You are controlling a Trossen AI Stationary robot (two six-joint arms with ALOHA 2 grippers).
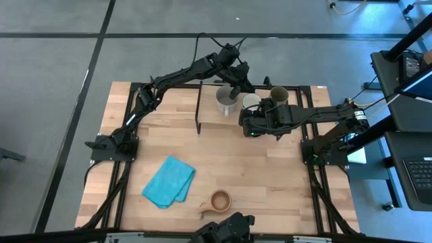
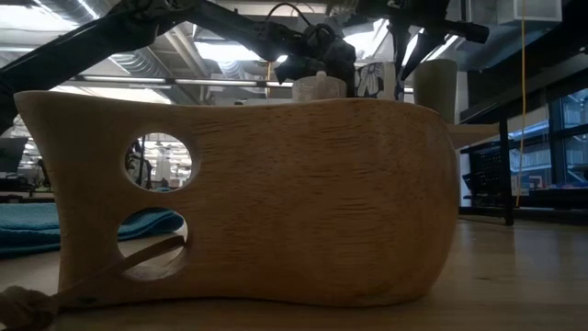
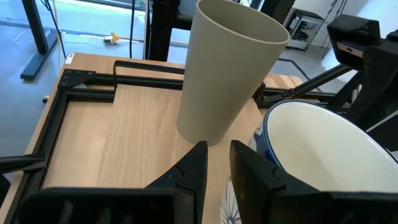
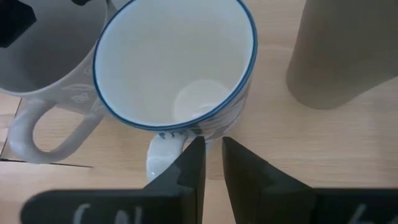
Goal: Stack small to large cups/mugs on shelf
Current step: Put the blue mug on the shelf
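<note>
Three vessels are being kept in a row on the shelf's board [image 1: 214, 123], toward its far right corner: the grey mug [image 1: 227, 100], the white mug [image 1: 251, 102] with a blue rim just beside it, and the olive-green tumbler [image 1: 279, 96] at the right end. All three are standing upright, mouths up, long axes vertical; the white mug's handle is pointing toward the near edge, as the right wrist view shows. No nesting is being shown yet, so the stacking is judged to be barely begun. The small wooden cup [image 1: 219, 201] is being left well apart, near the tabletop's near edge, upright, its stub handle pointing left toward the blue cloth [image 1: 169, 181]. The right gripper [image 4: 211, 163] is being held at the white mug's handle, fingers nearly together with a narrow gap, the handle just ahead of them and not clamped. The left gripper [image 3: 217, 163] is being held near the grey mug and the white mug, its fingers likewise narrowly parted and gripping nothing.
</note>
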